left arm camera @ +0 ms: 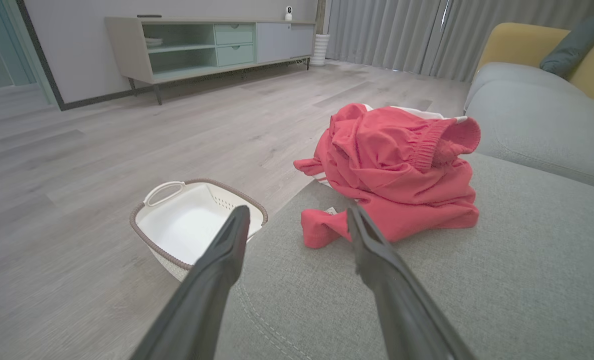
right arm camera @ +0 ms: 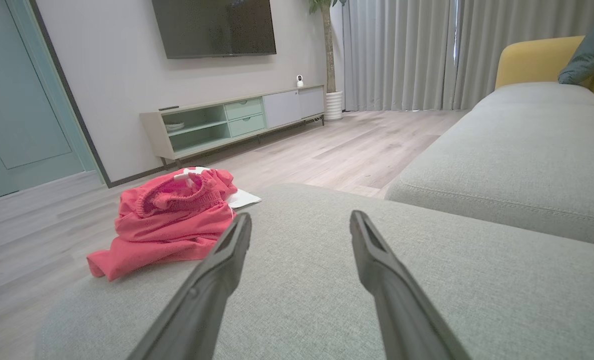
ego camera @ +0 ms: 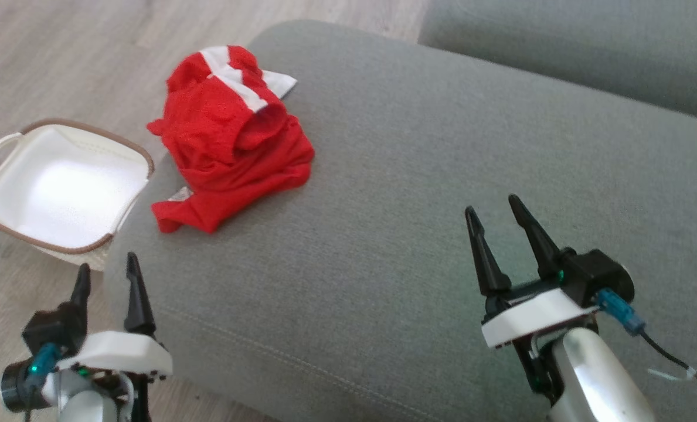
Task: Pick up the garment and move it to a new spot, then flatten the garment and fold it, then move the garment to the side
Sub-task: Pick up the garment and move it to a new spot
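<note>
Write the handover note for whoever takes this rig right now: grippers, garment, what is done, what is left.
Left gripper: open, holding nothing, low at the near left corner of the grey sofa cushion.
Right gripper: open, holding nothing, over the cushion's near right part.
Red jersey: crumpled in a heap at the cushion's far left edge, apart from both grippers; a white basket stands beside that edge.
Done: nothing that shows.
Left: pick up and move the jersey, flatten, fold, move it aside.
</note>
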